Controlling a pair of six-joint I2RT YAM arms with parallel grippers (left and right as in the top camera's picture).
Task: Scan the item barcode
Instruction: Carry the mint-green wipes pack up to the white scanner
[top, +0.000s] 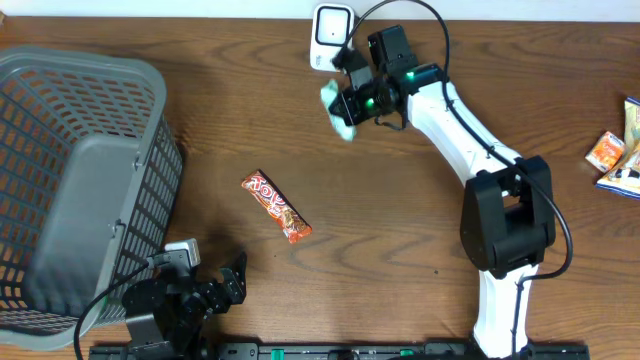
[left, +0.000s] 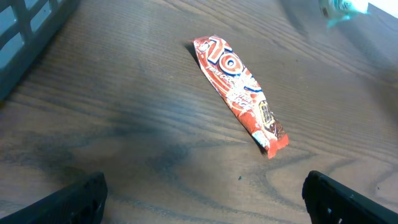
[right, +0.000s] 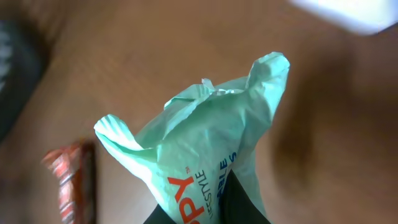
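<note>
Now: right arm stretched toward far side of surface (top: 400, 250), right pincer (top: 350, 103) clamped on mint-green packet (top: 335, 106), just beside white scanner (top: 330, 30). Packet print partly legible: orange "PPY", blue "STYLE". Left arm low at near edge, left pincer (top: 228, 283) wide, red candy bar (top: 277, 207) lying ahead.

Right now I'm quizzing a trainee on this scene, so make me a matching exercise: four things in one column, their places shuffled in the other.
Things:
1 mint-green packet
2 red snack bar
3 grey basket
4 white scanner

Places:
A at the left edge of the table
B gripped by the right claw
C at the table's far edge
D lying flat mid-table

Pairs: 1-B, 2-D, 3-A, 4-C
</note>
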